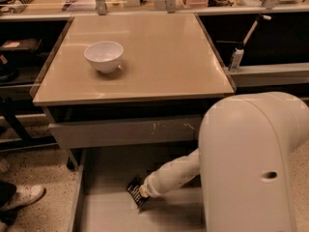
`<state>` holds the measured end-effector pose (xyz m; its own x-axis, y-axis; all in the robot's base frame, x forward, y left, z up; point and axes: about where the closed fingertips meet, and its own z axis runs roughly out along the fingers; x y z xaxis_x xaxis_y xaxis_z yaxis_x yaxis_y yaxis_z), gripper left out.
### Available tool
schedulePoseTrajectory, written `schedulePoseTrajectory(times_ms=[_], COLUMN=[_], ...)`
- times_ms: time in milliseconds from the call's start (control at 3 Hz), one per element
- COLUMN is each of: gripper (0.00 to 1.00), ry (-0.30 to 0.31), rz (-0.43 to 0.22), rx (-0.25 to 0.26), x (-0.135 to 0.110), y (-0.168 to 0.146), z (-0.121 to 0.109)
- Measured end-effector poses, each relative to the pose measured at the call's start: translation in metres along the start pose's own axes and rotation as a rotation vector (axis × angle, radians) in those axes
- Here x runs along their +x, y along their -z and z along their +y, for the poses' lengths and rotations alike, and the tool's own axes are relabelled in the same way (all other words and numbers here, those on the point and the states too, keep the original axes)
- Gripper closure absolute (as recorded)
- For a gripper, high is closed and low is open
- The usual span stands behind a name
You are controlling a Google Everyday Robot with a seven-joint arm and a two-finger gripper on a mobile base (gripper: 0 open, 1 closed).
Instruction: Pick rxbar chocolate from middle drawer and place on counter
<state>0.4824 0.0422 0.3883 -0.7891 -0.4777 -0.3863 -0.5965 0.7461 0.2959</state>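
The rxbar chocolate [134, 189] is a small black bar with white lettering, tilted over the floor of the open middle drawer [111, 216] below the counter [159, 57]. My gripper [141, 194] is at the end of the white forearm, reaching down into the drawer from the right. It is shut on the right end of the bar. The fingers are mostly hidden by the wrist and the bar. I cannot tell whether the bar touches the drawer floor.
A white bowl [104, 56] stands on the counter at the left. The upper drawer's scratched front panel [125, 132] overhangs the back of the open drawer. My large white arm housing [251, 168] fills the lower right. A person's shoe [24, 196] is on the floor at left.
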Motion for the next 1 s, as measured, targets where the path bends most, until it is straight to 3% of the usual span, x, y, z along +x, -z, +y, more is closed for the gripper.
schedulePoseTrajectory(times_ms=[333, 667, 1000], gripper=[1.00, 1.00, 1.00], ry=[-0.019, -0.076, -0.087], rz=[-0.010, -0.024, -0.043], rx=[-0.027, -0.037, -0.021], x=[-0.006, -0.006, -0.011], y=[0.029, 0.074, 0.124], z=[0.003, 0.000, -0.001])
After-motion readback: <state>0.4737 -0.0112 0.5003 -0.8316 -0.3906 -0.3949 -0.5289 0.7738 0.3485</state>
